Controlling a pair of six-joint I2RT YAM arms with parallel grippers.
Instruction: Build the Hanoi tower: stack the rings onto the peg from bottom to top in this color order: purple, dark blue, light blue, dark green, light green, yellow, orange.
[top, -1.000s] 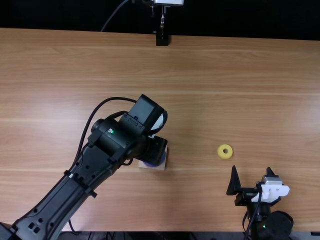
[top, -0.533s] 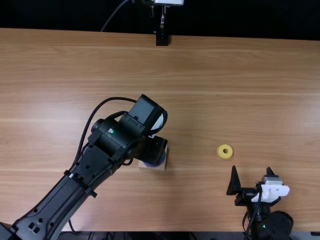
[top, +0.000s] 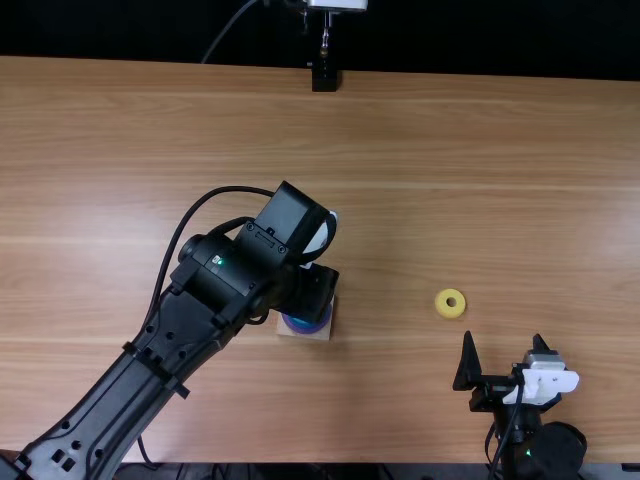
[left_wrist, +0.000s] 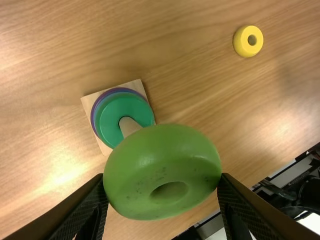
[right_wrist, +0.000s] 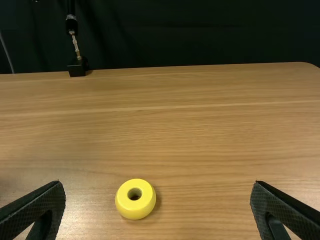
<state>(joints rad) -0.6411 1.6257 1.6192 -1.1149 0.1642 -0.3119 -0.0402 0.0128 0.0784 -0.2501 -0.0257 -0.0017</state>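
My left gripper (top: 312, 292) is over the wooden peg base (top: 326, 333), partly covering the stacked rings (top: 304, 326). In the left wrist view, my left gripper (left_wrist: 162, 176) is shut on the light green ring (left_wrist: 150, 150), held by its sides. Beyond it the dark green ring (left_wrist: 108, 120) lies around the peg (left_wrist: 129, 126), with blue and purple rims (left_wrist: 93, 116) beneath, on the square base (left_wrist: 90, 101). The yellow ring (top: 450, 303) lies flat on the table. My right gripper (top: 504, 340) stands open near it; in its wrist view, nothing is between its fingers (right_wrist: 157, 183).
A black stand (top: 325, 76) is at the table's far edge. The right arm (top: 545, 445) is at the near edge, right of the middle. Bare table (top: 400, 180) lies between the base and the far edge.
The left arm and gripper have shifted slightly toward the far edge and to the right, uncovering more of the stacked rings. The right arm and yellow ring have stayed still.
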